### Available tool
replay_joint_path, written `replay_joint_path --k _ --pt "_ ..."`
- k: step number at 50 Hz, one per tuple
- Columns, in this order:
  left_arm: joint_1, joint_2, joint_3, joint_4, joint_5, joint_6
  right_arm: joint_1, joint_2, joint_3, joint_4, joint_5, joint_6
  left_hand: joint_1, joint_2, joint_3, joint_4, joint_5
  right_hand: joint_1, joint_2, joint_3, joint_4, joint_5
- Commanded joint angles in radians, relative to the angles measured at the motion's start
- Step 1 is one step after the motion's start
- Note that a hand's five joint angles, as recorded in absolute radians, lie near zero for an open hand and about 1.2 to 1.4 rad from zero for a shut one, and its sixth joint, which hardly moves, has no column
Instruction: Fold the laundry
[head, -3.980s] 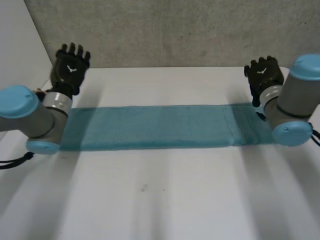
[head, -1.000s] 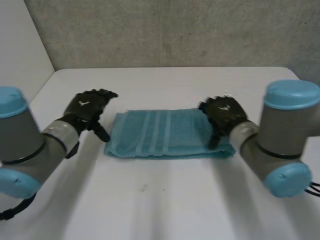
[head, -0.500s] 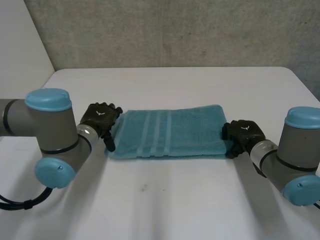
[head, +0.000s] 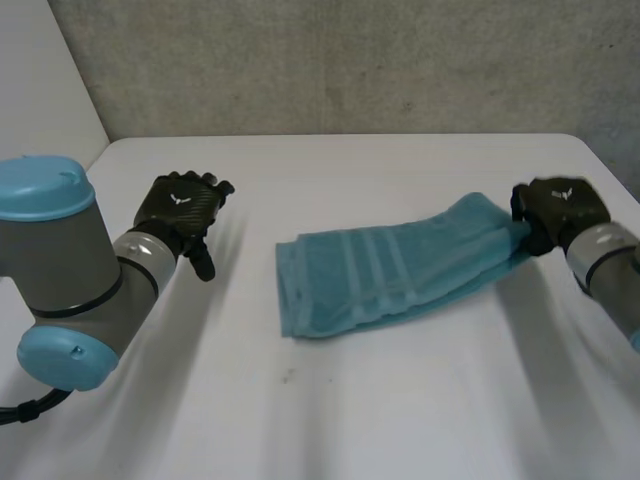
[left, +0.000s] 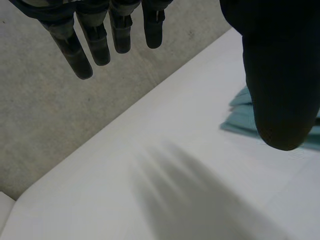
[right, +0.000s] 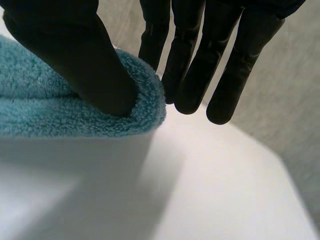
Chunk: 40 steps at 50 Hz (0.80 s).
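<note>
The right robot hand (head: 560, 210) pinches the right end of the folded teal towel (head: 400, 268), its thumb (right: 85, 65) pressed onto the thick folded edge and its fingers (right: 230, 60) straight behind it. From there the towel runs slantwise across the white counter (head: 350, 420) toward the middle. The left robot hand (head: 178, 208) hovers open with straight fingers, holding nothing, well apart from the towel's other end.

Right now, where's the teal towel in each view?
Head view: towel lies slanted on the white table, one end pinched by the right hand.
Left wrist view: a sliver of towel beside the thumb of the left hand.
Right wrist view: towel end under the right hand's thumb.
Shared landmark: white table meeting grey wall.
</note>
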Motion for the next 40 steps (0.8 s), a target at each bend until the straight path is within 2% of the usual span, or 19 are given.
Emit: replay_joint_path --k 1,2,8,9,14,16,17,19,22,24,26,28,30,32,34,38,40 --pt "0.0 0.015 -0.003 0.0 -0.004 0.0 0.215 -0.001 -0.216 0.106 -0.002 -0.07 -0.019 -0.029 -0.041 -0.032 -0.047 0.524 0.218 0.214 0.205 0.27" --pt "0.0 0.015 -0.003 0.0 -0.004 -0.002 0.272 0.012 -0.251 0.113 -0.011 -0.07 -0.019 -0.029 -0.041 -0.032 -0.047 0.524 0.218 0.214 0.205 0.27" --pt "0.0 0.03 -0.003 0.0 -0.007 -0.055 0.409 0.101 -0.29 0.101 -0.041 -0.076 -0.019 -0.029 -0.041 -0.032 -0.047 0.524 0.218 0.214 0.205 0.27" --pt "0.0 0.033 -0.003 0.0 -0.007 -0.07 0.511 0.161 -0.293 0.1 -0.098 -0.085 -0.019 -0.029 -0.041 -0.032 -0.047 0.524 0.218 0.214 0.205 0.27" --pt "0.0 0.039 0.01 -0.003 -0.004 -0.162 0.593 0.251 -0.279 0.113 -0.139 -0.092 -0.019 -0.029 -0.041 -0.032 -0.047 0.524 0.218 0.214 0.205 0.27" --pt "-0.006 0.039 0.014 -0.003 -0.002 -0.179 0.594 0.262 -0.276 0.115 -0.137 -0.092 -0.019 -0.029 -0.041 -0.032 -0.047 0.524 0.218 0.214 0.205 0.27" --pt "-0.012 0.036 0.022 -0.003 0.002 -0.189 0.587 0.274 -0.275 0.113 -0.125 -0.09 -0.019 -0.029 -0.041 -0.032 -0.047 0.261 -0.045 -0.049 -0.059 0.007" --pt "-0.018 0.03 0.034 -0.002 0.004 -0.192 0.581 0.26 -0.273 0.11 -0.107 -0.076 -0.019 -0.029 -0.041 -0.032 -0.047 -0.125 -0.431 -0.434 -0.444 -0.379" --pt "-0.053 0.016 0.083 -0.008 0.002 -0.195 0.556 0.184 -0.27 0.107 -0.032 -0.049 0.025 0.016 0.004 0.013 -0.002 -0.553 -0.859 -0.863 -0.873 -0.808" --pt "-0.081 -0.002 0.118 -0.01 0.001 -0.196 0.523 0.129 -0.262 0.106 0.01 -0.018 0.026 0.016 0.004 0.013 -0.002 -0.689 -0.995 -0.999 -1.009 -0.944" --pt "-0.107 -0.025 0.154 -0.01 0.001 -0.198 0.46 0.067 -0.249 0.104 0.047 0.048 0.02 0.01 -0.002 0.007 -0.008 -0.697 -1.003 -1.007 -1.017 -0.952" --pt "-0.142 -0.055 0.201 -0.013 -0.001 -0.199 0.443 0.052 -0.244 0.104 0.051 0.072 0.008 -0.001 -0.013 -0.005 -0.02 -0.697 -1.003 -1.007 -1.017 -0.952" --pt "-0.171 -0.086 0.238 -0.017 -0.001 -0.212 0.392 0.026 -0.23 0.106 0.047 0.179 0.005 -0.004 -0.016 -0.008 -0.023 -0.697 -1.003 -1.007 -1.017 -0.952" --pt "-0.181 -0.099 0.247 -0.02 -0.001 -0.221 0.375 0.026 -0.233 0.113 0.039 0.243 0.005 -0.005 -0.016 -0.008 -0.023 -0.697 -1.003 -1.007 -1.017 -0.952" --pt "-0.225 -0.166 0.283 -0.04 -0.004 -0.288 0.36 0.029 -0.239 0.116 0.024 0.286 0.005 -0.005 -0.017 -0.008 -0.023 -0.697 -1.003 -1.007 -1.017 -0.952" --pt "-0.245 -0.236 0.3 -0.069 -0.013 -0.348 0.338 0.042 -0.246 0.121 -0.01 0.298 0.017 0.007 -0.005 0.004 -0.011 -0.697 -1.003 -1.007 -1.017 -0.952" --pt "-0.245 -0.261 0.3 -0.082 -0.016 -0.368 0.32 0.119 -0.258 0.132 -0.044 0.298 0.026 0.016 0.004 0.013 -0.002 -0.697 -1.003 -1.007 -1.017 -0.952"
